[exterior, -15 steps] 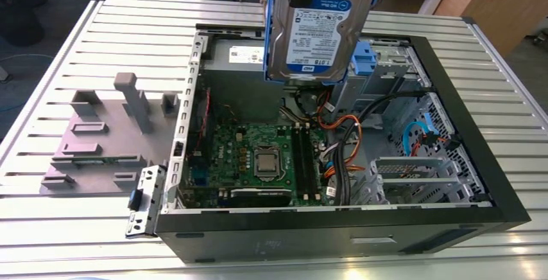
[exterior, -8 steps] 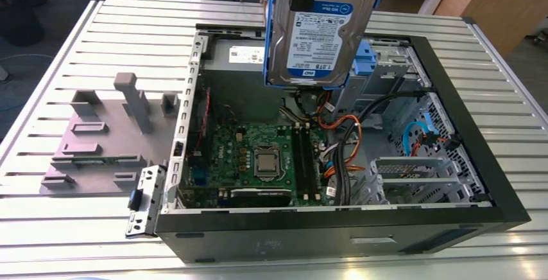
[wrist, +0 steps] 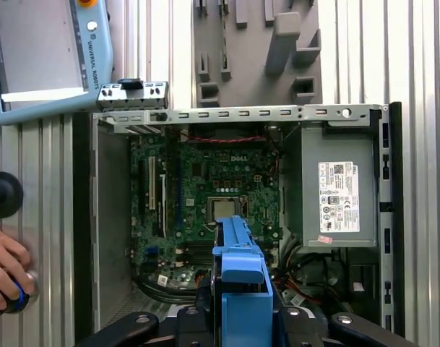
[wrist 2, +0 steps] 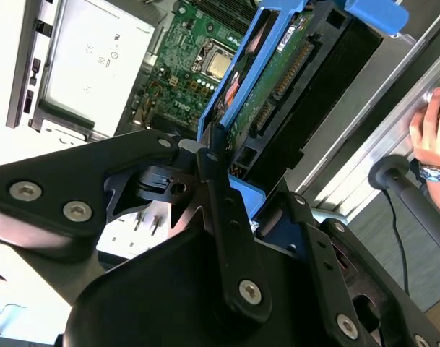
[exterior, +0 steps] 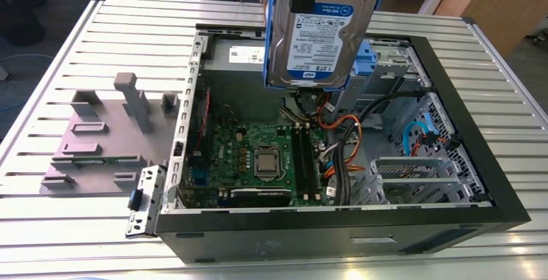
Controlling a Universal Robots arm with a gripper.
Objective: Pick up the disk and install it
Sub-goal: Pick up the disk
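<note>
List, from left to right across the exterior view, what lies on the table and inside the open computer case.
Grey fixture block, green circuit board, cable bundle, silver metal cage. The disk, held up above, overlaps the case's far side.

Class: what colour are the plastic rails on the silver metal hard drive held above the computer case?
Blue plastic rails, best in the first wrist view.

On the slatted metal table [exterior: 86, 228], an open computer case [exterior: 325, 236] fills the exterior view's centre and right, green motherboard [exterior: 256, 158] mid-frame, with a grey moulded fixture [exterior: 102, 145] at left.
</note>
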